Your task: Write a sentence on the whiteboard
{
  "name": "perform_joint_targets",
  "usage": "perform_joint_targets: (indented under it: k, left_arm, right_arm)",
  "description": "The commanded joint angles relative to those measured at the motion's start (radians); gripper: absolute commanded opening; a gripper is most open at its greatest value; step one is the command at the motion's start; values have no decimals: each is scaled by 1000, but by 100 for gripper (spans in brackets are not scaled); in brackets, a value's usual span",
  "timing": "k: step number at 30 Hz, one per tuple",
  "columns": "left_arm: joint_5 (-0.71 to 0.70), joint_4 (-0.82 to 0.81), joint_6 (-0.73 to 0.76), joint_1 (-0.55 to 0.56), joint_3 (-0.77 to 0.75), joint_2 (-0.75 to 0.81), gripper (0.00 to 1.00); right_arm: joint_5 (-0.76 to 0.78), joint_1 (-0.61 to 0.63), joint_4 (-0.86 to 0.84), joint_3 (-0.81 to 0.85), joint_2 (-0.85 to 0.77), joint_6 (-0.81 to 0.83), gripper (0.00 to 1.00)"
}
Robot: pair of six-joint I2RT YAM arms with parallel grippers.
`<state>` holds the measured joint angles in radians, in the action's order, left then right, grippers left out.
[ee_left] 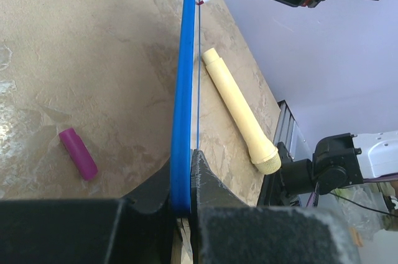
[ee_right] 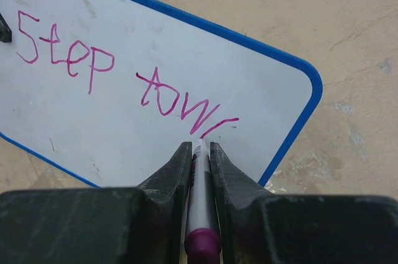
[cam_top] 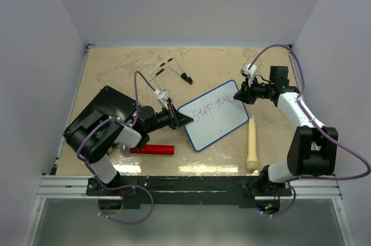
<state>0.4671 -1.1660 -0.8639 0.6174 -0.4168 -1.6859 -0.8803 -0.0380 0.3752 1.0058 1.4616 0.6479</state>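
Whiteboard (cam_top: 217,125) is held up above mid-table between your arms. Your left gripper (ee_left: 185,167) pinches its blue rim. Your right gripper (ee_right: 200,150) clamps the marker (ee_right: 200,214), tip on the board, ending the sentence (ee_right: 92,70), "Step tow".

Whiteboard (cam_top: 217,124) centre, pestle (cam_top: 252,144) just R of it (slab (cam_top: 108,101) far L).

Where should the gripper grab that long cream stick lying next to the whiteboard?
Probably the slim straight shaft of the cream stick, near its middle, coming straight down from above with the jaws across its width. It lies flat on the table, apart from the whiteboard, so both long sides are free. Its fat rounded end looks likelier to slip.
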Motion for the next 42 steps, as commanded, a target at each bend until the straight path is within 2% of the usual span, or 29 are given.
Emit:
perform_joint_targets:
  k: [1, 8, 23, 27, 37, 42]
  left_arm:
    - [33, -86, 60, 7, -11, -6, 0]
    - [36, -87, 59, 7, -11, -6, 0]
    - [39, -90, 57, 7, -16, -21, 0]
    - [39, -90, 57, 7, -17, -21, 0]
    - [38, -92, 57, 7, -14, -21, 0]
    - [39, -93, 58, 7, -16, -21, 0]
  right_arm:
    - [59, 9, 16, 14, -4, 21, 0]
    - [116, 9, -91, 14, -50, -57, 0]
    - [67, 7, -157, 56, -24, -116, 0]
    - [78, 9, -145, 60, -14, -103, 0]
    - [107, 9, 7, 21, -18, 16, 0]
    - [142, 6, 11, 17, -21, 18, 0]
